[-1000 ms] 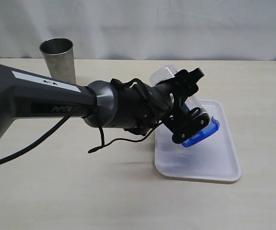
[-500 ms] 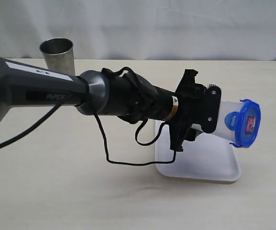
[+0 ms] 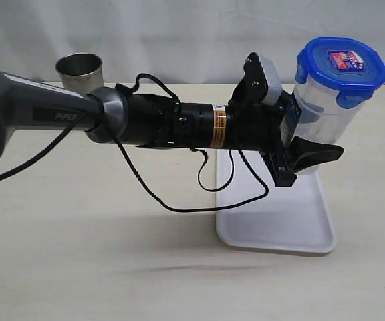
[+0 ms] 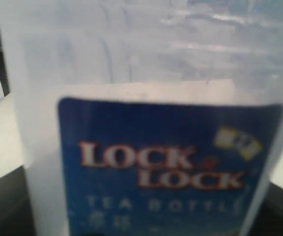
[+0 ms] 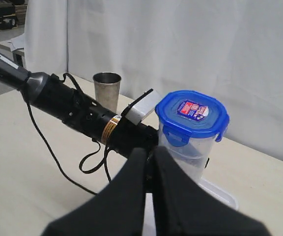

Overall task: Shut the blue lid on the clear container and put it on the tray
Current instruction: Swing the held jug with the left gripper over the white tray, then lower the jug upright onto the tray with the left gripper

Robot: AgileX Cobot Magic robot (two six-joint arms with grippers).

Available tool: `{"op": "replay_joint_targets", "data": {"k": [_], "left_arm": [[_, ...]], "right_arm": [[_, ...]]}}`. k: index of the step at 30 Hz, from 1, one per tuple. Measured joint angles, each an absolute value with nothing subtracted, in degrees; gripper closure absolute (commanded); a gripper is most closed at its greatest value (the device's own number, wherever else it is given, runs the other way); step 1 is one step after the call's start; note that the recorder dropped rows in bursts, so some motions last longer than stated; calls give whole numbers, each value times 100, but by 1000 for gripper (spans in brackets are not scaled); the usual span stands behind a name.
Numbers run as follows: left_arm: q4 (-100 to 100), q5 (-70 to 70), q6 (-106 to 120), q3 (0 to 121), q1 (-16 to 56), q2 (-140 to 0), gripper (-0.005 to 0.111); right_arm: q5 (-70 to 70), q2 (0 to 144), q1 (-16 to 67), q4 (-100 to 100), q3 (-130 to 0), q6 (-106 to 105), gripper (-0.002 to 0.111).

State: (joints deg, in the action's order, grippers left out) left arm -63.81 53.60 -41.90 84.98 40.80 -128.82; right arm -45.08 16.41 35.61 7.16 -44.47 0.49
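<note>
Upright now, clear container [image 3: 325,107] rides the outstretched left hand [image 3: 307,137].

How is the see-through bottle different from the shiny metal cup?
The clear container is see-through plastic; the metal cup is grey and shiny. The clear container wears the blue lid; the metal cup is open on top. The clear container is held up by the left gripper; the metal cup stands on the table. Both are tall and upright.

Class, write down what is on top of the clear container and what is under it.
The blue lid sits on top of the clear container. The white tray lies below; the left pincer covers the container's base, so any contact cannot be seen.
</note>
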Motion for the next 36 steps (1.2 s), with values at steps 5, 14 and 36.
{"op": "replay_joint_targets", "data": {"k": [5, 14, 36], "left_arm": [[-5727, 5671, -4143, 8498, 4080, -13316, 107], [-5280, 5708, -3782, 8498, 4059, -14087, 107], [-5131, 5944, -3141, 8507, 4001, -14524, 107]], "right_arm": [[-4261, 1629, 3561, 1323, -4069, 680, 104], [-4133, 1629, 3561, 1563, -3942, 993, 104], [-4123, 1629, 3561, 1573, -3942, 993, 104]]}}
